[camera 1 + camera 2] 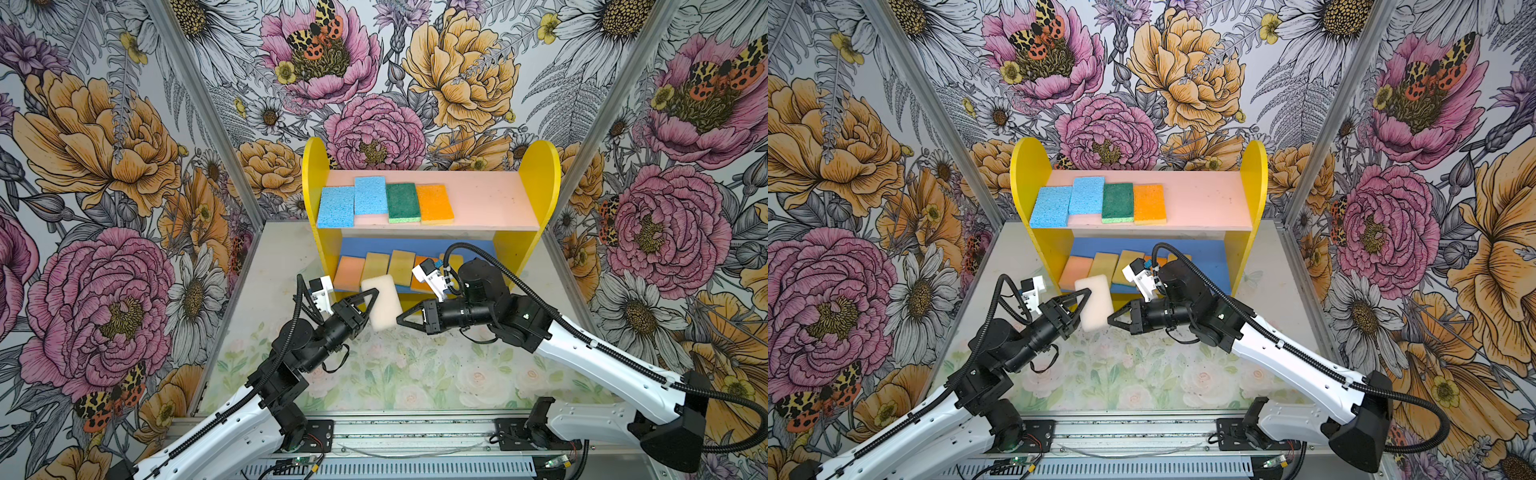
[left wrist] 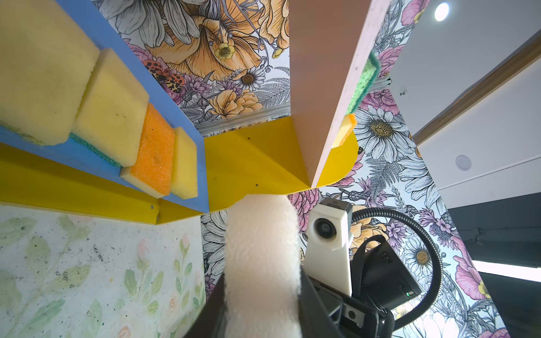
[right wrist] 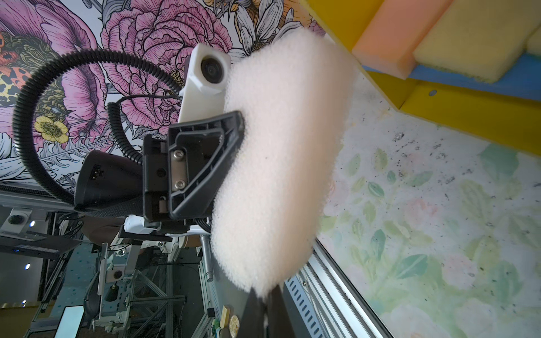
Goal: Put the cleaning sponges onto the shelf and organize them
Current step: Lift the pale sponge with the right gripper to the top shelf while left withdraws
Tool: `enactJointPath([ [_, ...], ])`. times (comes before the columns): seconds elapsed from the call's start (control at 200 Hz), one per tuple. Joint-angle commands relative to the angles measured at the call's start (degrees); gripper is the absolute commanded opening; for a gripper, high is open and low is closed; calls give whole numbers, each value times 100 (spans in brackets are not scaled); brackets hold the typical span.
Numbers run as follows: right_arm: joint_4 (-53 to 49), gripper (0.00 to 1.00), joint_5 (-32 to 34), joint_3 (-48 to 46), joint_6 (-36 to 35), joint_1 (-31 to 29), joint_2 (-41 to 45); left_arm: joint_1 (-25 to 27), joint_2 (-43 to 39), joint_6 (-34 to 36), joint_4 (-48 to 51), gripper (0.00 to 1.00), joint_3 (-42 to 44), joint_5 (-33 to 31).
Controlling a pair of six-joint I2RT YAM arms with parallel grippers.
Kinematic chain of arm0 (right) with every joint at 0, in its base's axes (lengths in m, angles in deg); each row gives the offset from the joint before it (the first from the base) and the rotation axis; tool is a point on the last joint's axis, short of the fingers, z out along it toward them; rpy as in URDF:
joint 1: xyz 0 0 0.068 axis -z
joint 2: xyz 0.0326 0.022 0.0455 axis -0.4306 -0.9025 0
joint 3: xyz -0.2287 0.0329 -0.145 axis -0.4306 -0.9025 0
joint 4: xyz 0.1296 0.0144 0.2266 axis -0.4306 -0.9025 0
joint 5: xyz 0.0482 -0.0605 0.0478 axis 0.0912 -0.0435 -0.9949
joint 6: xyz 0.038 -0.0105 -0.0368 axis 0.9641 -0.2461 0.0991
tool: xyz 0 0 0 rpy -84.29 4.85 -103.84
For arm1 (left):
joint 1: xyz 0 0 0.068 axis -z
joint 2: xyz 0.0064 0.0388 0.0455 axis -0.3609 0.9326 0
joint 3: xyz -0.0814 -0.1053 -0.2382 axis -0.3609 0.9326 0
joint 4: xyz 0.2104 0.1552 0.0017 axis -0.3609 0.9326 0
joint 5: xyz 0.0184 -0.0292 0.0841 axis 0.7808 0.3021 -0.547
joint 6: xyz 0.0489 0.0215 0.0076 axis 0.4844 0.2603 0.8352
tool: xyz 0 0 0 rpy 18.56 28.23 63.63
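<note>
A cream-white sponge (image 1: 384, 303) (image 1: 1098, 299) hangs in the air just in front of the shelf (image 1: 316, 166). My left gripper (image 1: 374, 297) (image 2: 263, 281) is slightly open around the sponge's thin edge. My right gripper (image 1: 399, 320) (image 3: 263, 295) is shut, and the sponge's near corner (image 3: 260, 281) tapers into its tips. On the pink upper board (image 1: 490, 199) lie two blue sponges (image 1: 336, 205), a dark green one (image 1: 402, 201) and an orange one (image 1: 435, 203). The blue lower board (image 1: 415, 247) carries a peach sponge (image 1: 349, 272), yellow ones (image 1: 375, 268) and an orange one, partly hidden by my right wrist.
The shelf stands at the back of a floral mat (image 1: 415, 374), between flowered walls with metal corner posts (image 1: 216, 124). A metal rail (image 1: 415, 432) with both arm bases runs along the front edge. The two wrist cameras face each other closely across the sponge.
</note>
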Motion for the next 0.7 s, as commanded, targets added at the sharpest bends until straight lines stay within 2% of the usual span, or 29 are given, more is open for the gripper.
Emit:
enactJointPath([
  [0.0, -60, 0, 7, 297, -270, -13, 158, -120, -217, 326, 446, 53, -312, 295],
  [0.05, -203, 0, 2, 392, -357, -13, 159, -200, -327, 449, 674, 76, -447, 437],
  [0.07, -282, 0, 3, 445, -404, -14, 151, -240, -378, 509, 754, 96, -504, 515],
  [0.085, -344, 0, 2, 481, -439, -12, 154, -273, -422, 562, 824, 98, -558, 573],
  [0.28, -1262, 0, 223, 1319, -964, -3, 260, -768, -925, 1252, 1883, 99, -1453, 1224],
  [0.415, -2023, 0, 668, 2233, -1210, 96, 296, -930, -1066, 1814, 2826, 99, -2163, 1199],
  [0.54, -2814, 0, 1112, 3237, -1501, 341, 96, -960, -1049, 2062, 3140, 99, -2439, 1163],
  [0.695, -4347, 0, 2256, 4869, -2097, 731, -573, -986, -1022, 2112, 3109, 99, -2352, 1165],
])
